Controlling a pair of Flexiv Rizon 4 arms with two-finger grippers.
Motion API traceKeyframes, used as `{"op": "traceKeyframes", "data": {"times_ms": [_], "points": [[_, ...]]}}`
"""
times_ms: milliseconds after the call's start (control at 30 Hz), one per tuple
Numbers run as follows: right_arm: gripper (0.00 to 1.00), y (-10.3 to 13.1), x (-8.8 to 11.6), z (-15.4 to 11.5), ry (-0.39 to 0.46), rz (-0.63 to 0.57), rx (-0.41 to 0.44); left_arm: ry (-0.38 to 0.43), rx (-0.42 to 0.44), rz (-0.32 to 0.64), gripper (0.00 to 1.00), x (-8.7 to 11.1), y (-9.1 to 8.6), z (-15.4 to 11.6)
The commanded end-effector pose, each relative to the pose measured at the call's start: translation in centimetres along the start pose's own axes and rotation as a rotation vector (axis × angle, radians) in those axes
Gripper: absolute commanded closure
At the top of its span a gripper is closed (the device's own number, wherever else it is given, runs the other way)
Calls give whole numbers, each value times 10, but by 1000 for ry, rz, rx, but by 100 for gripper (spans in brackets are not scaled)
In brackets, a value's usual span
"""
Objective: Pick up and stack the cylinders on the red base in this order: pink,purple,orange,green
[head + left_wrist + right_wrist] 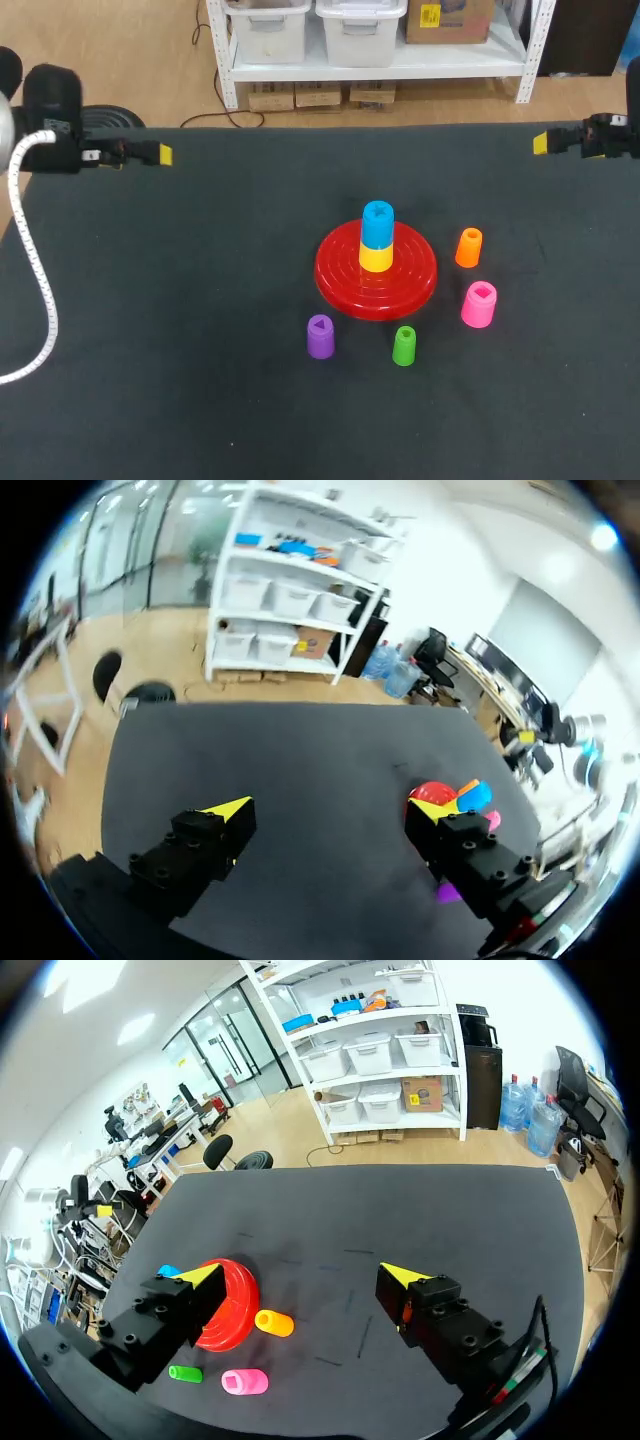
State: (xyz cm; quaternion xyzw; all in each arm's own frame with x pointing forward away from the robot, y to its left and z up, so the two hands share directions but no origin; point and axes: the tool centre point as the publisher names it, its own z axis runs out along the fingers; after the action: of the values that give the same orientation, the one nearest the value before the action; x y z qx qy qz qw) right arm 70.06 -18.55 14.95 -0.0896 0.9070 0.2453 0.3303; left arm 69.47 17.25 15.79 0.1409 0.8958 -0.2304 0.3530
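My left hand (330, 810) and right hand (302, 1275) are hovering empty, fingers apart, while the pink cylinder (479, 304) is standing just right of the red base (345, 282), probably light, stiff and smooth, best pinched across its round sides.

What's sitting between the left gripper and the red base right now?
Nothing. In the head view, only bare black table surface stretches from the left gripper to the round red plastic base.
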Motion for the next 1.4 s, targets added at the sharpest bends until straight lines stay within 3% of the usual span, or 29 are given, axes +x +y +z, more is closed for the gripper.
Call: {"op": "traceKeyframes", "data": {"times_ms": [33, 100, 133, 400, 433, 500, 567, 600, 833, 1067, 1400], "points": [[0, 0, 0, 0, 0, 0, 2, -32, 179, 436, 0, 14, -17, -2], [0, 0, 0, 0, 0, 0, 2, -21, 256, 599, 0, 22, -25, -6], [0, 0, 0, 0, 0, 0, 2, -12, 300, 606, 0, 25, -27, -8], [0, 0, 0, 0, 0, 0, 2, -12, 300, 606, 0, 25, -27, -8], [0, 0, 0, 0, 0, 0, 2, 15, 241, 707, 0, 31, -28, -7], [0, 0, 0, 0, 0, 0, 2, 39, 271, 844, 0, 42, -31, -8], [0, 0, 0, 0, 0, 0, 2, 76, 275, 901, 0, 47, -32, -6], [0, 0, 0, 0, 0, 0, 2, 97, 329, 923, 0, 48, -35, -6], [0, 0, 0, 0, 0, 0, 2, 160, 439, 1132, 0, 73, -54, -7], [0, 0, 0, 0, 0, 0, 2, 191, 468, 1210, 0, 92, -61, 0], [0, 0, 0, 0, 0, 0, 2, 152, 571, 1270, 0, 104, -73, 5]]}}
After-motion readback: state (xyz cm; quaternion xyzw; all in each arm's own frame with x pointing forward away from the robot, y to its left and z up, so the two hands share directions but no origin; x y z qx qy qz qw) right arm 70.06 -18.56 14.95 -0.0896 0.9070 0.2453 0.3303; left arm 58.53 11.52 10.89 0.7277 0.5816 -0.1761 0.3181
